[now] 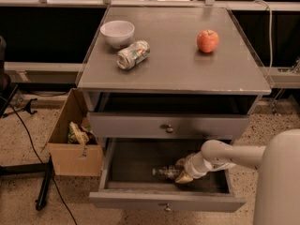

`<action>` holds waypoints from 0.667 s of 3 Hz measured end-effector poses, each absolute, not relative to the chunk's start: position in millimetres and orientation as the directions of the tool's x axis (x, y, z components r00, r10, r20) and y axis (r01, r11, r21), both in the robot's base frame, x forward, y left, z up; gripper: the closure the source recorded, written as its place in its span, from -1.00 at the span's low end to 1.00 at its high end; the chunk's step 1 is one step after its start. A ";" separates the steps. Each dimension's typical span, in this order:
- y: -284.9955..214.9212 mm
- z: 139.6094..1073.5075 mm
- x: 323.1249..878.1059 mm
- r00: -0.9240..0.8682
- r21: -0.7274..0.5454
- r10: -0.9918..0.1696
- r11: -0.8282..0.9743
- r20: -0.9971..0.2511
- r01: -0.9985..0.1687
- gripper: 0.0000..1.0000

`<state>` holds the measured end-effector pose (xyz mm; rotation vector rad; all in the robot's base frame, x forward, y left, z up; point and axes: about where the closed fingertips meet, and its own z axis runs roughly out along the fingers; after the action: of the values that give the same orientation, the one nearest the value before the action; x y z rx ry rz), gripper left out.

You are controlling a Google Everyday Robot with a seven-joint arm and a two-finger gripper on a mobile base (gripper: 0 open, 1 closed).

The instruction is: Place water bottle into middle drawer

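The middle drawer [164,201] is pulled open at the bottom of the grey cabinet, showing a dark bottom. The water bottle [165,173] lies on its side inside the drawer, toward the middle, its cap end pointing left. My gripper [183,172] reaches into the drawer from the right on a white arm and sits at the bottle's right end, low over the drawer bottom.
A closed grey drawer front with a knob [168,128] sits above the open one. On the cabinet top are a white bowl [117,33], a silver can [133,55] on its side and a red apple [207,41]. A cardboard box [75,142] stands on the floor at left.
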<state>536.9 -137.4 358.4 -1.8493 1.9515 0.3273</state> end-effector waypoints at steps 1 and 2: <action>-140.5 356.4 537.3 -0.037 -0.098 -0.860 0.101 -0.509 -0.990 1.00; -141.2 358.8 537.3 -0.040 -0.095 -0.855 0.104 -0.518 -0.990 1.00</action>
<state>537.3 -141.2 358.8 -1.7956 1.9417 0.4024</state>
